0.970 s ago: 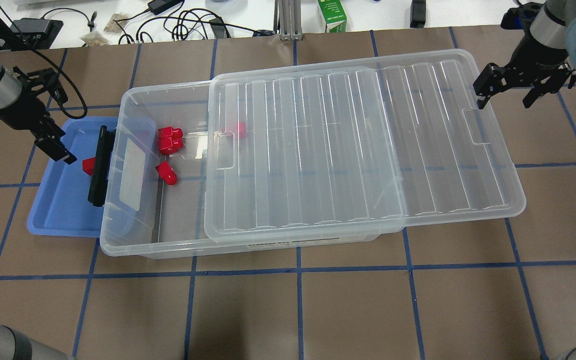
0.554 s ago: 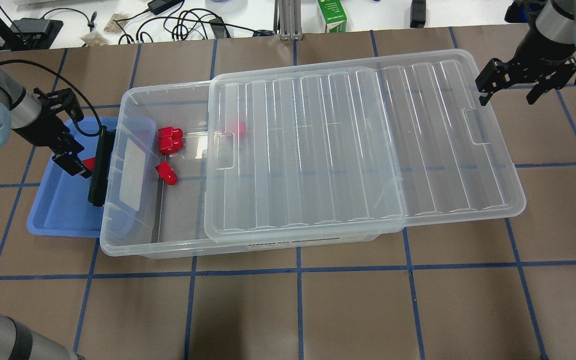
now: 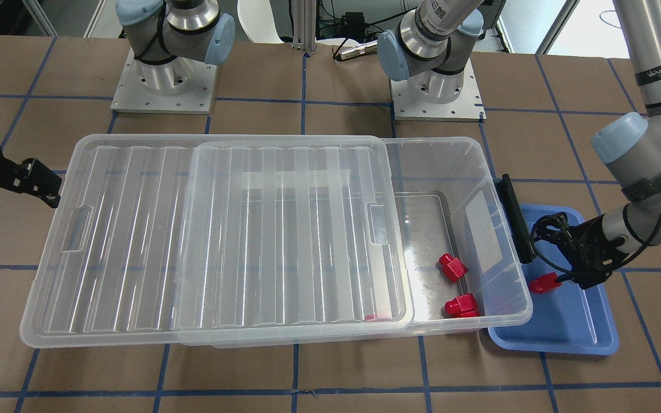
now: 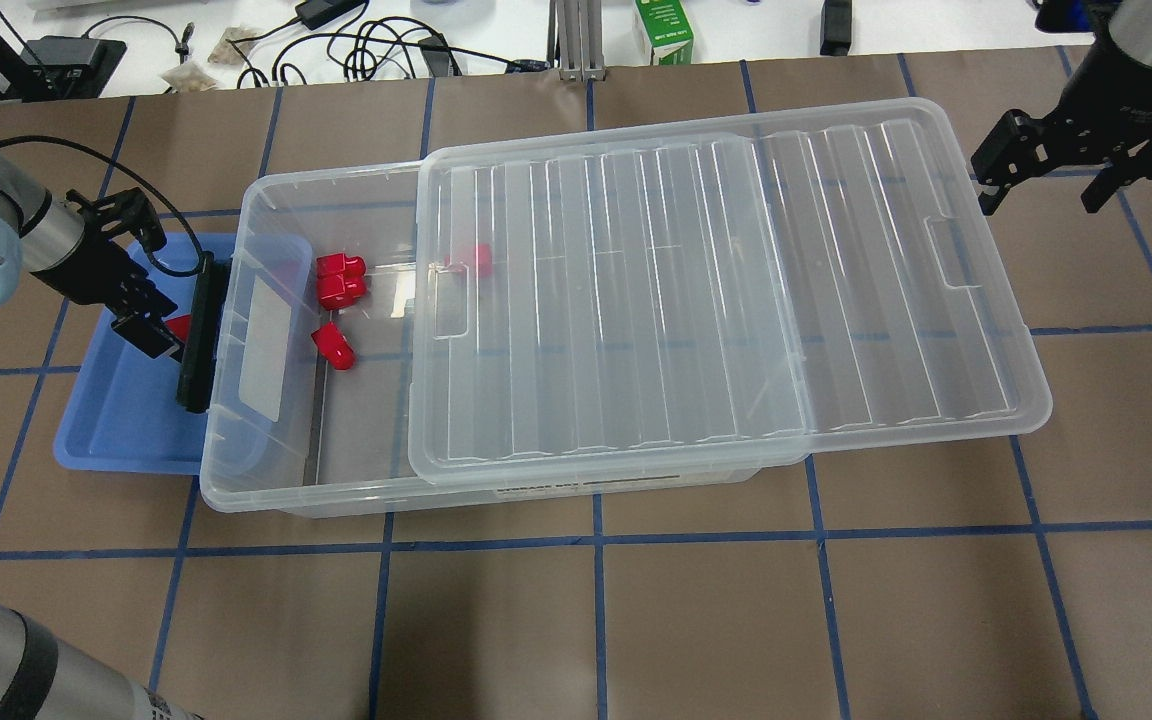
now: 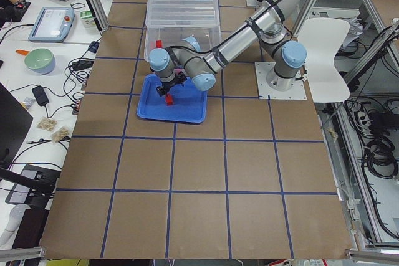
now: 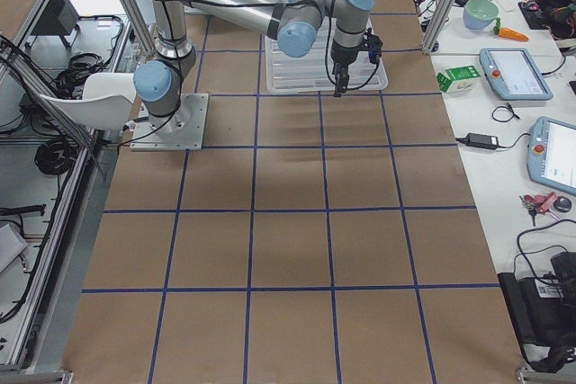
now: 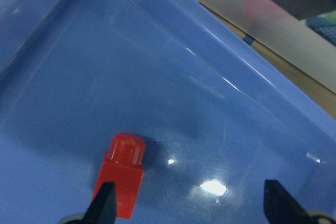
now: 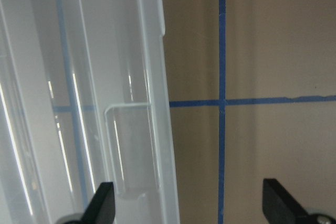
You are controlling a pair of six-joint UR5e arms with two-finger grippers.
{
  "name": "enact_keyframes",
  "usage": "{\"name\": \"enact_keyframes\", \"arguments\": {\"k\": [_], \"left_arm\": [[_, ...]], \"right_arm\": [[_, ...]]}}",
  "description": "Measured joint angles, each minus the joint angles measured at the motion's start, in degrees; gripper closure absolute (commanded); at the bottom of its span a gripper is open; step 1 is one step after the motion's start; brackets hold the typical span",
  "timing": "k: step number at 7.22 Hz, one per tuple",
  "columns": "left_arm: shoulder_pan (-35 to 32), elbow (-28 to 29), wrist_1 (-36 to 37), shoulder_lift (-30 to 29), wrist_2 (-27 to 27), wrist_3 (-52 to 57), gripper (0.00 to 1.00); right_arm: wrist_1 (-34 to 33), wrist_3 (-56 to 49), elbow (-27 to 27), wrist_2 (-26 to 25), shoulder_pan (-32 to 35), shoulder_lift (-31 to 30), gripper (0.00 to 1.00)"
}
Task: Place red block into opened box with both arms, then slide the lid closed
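In the blue tray (image 4: 116, 430) lies a red block (image 4: 178, 325) (image 7: 122, 177) (image 3: 544, 284). My left gripper (image 4: 151, 335) (image 7: 191, 205) hangs open low over the tray, and the block sits just inside its left fingertip (image 7: 105, 205). The clear box (image 4: 266, 490) holds several more red blocks (image 4: 341, 278); one lies under the lid. The ribbed lid (image 4: 716, 290) covers most of the box and overhangs its right end, leaving the left end uncovered. My right gripper (image 4: 1043, 198) (image 8: 190, 205) is open above the table just past the lid's right edge (image 8: 157, 129), holding nothing.
A black bar clip (image 4: 198, 335) stands on the box's short side, right beside my left gripper. Cables and a green carton (image 4: 664, 30) lie on the white bench behind the table. Both arm bases (image 3: 164, 86) stand in front of the box.
My left gripper has moved right and down into the tray, up to the red block. My right gripper has drifted right, away from the lid's end. Box and lid have not moved.
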Motion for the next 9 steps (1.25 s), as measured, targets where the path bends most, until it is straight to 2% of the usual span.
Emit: {"name": "enact_keyframes", "arguments": {"k": [3, 5, 6, 7, 9], "left_arm": [[0.20, -0.19, 6.83, -2.38, -1.42, 2.03, 0.00], [0.20, -0.73, 8.21, -3.49, -1.51, 3.21, 0.72], [0.20, -0.83, 9.11, -3.76, -1.47, 3.18, 0.73], [0.23, -0.87, 10.32, -3.83, -1.29, 3.26, 0.86], [0.22, -0.86, 11.79, -3.61, -0.97, 3.20, 0.88]], "right_arm": [[3.70, 0.29, 0.41, 0.29, 0.22, -6.03, 0.00], [4.54, 0.30, 0.64, 0.42, 0.32, -6.72, 0.00], [4.60, 0.30, 0.71, 0.17, 0.34, -6.70, 0.00], [4.69, 0.30, 0.83, 0.04, 0.36, -6.67, 0.00], [4.81, -0.28, 1.51, 0.20, 0.36, -6.46, 0.00]]}}
